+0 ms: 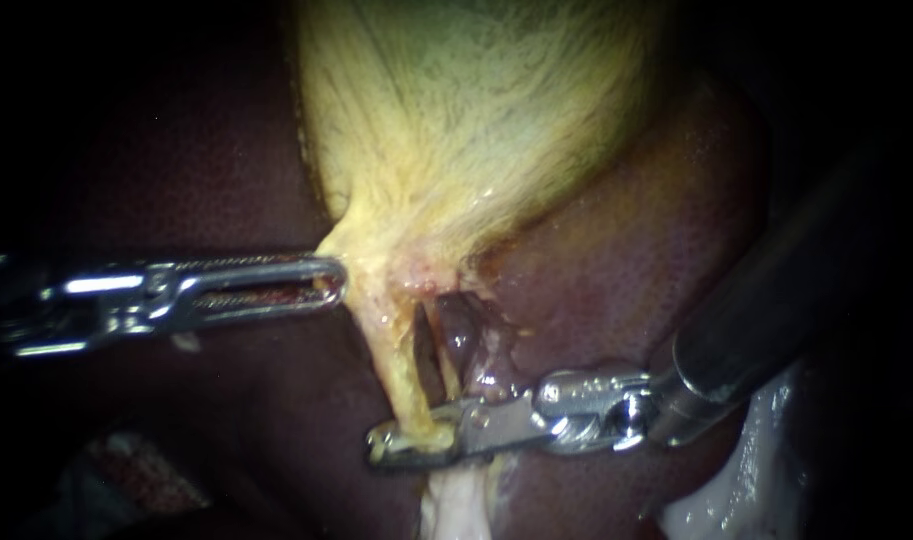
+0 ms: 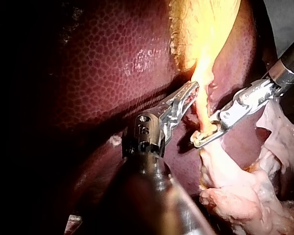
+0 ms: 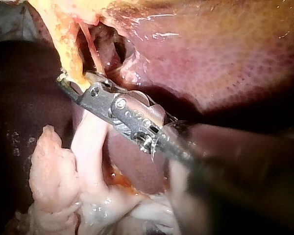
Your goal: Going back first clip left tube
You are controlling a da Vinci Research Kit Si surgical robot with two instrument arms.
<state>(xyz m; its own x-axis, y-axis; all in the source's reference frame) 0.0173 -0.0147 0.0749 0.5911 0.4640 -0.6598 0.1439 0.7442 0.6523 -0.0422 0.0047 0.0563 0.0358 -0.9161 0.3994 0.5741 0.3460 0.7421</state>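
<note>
the right instrument (image 1: 413,443) holds its jaws a little apart, with a narrow gap between them. the left tube (image 1: 394,360), a thin yellow strand, runs down through that gap, lying in it rather than being pinched. below the jaws the strand passes into pale tissue (image 1: 456,505). just beside the left tube, on the side of the right instrument's shaft, lies a second tube (image 1: 459,335), darker and clear of the jaws. well apart from them, the left instrument (image 1: 326,280) has its jaws closed on the narrow lower end of the gallbladder (image 1: 456,120), where the yellow tissue draws to a point at their tip. dark red liver (image 1: 626,260) lies around and behind it all.
</note>
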